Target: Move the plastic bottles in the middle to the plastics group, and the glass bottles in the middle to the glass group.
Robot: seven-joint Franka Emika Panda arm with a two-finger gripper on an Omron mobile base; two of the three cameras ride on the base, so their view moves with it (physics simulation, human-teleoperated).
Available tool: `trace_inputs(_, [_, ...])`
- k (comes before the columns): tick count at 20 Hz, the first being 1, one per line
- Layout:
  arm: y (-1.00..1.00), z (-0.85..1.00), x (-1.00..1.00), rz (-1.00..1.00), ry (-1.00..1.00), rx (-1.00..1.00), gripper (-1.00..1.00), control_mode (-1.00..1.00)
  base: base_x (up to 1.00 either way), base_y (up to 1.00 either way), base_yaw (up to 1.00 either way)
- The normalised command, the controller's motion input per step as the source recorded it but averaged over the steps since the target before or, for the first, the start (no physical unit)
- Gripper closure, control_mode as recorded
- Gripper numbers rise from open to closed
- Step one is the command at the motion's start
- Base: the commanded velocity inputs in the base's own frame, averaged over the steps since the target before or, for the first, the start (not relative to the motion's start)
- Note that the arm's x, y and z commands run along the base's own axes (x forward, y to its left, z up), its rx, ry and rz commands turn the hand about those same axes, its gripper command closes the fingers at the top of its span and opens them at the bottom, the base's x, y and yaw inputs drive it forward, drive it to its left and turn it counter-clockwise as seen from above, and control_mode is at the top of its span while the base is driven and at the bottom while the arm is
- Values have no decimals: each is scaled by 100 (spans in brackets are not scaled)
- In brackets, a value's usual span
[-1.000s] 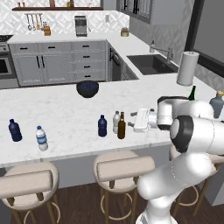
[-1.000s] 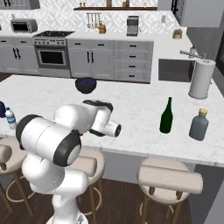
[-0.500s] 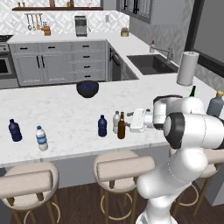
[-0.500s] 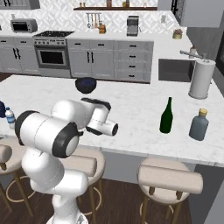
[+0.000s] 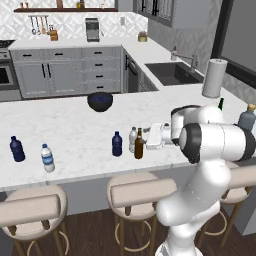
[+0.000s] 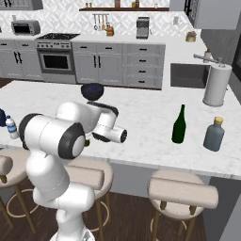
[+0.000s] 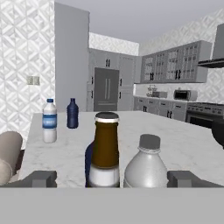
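**A:** What lies on the kitchen island?

**B:** A white marble counter (image 5: 70, 130) with three small bottles standing close together near its front edge, about midway along. From the left base view they are a dark navy bottle (image 5: 117, 144) on the left, a clear greyish bottle (image 5: 133, 139) just behind, and a slim brown bottle (image 5: 139, 144) on the right.

**A:** And the robot's hand?

**B:** The gripper (image 5: 150, 138) is held level, just right of the brown bottle and pointing at it. Its jaws stand wide apart and hold nothing. In the hand view the brown bottle (image 7: 104, 151) and the greyish bottle (image 7: 146, 164) stand between the two dark fingertips (image 7: 40, 178), with the navy one partly hidden behind the brown.

**A:** Where are the two groups?

**B:** Far left on the counter stand a navy bottle (image 5: 17, 149) and a clear bottle with a blue label band (image 5: 47, 158). Far right, seen from the right base view, stand a tall green wine bottle (image 6: 179, 124) and a squat grey-blue bottle (image 6: 214, 134).

**A:** Anything else?

**B:** A dark bowl (image 5: 100, 101) sits on the far side of the counter, and a paper towel roll (image 5: 213, 77) stands at the right.
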Motion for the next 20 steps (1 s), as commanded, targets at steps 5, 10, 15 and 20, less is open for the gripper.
trace_inputs(5, [5, -7, 10, 0, 0, -1, -100, -100, 0, 0, 0])
trace_inputs(10, [13, -3, 0, 0, 0, 0, -100, -100, 0, 0, 0])
trace_inputs(15, [16, 0, 0, 0, 0, 0, -100, -100, 0, 0, 0])
trace_inputs(20, [6, 0, 0, 0, 1, 0, 100, -100, 0, 0, 0])
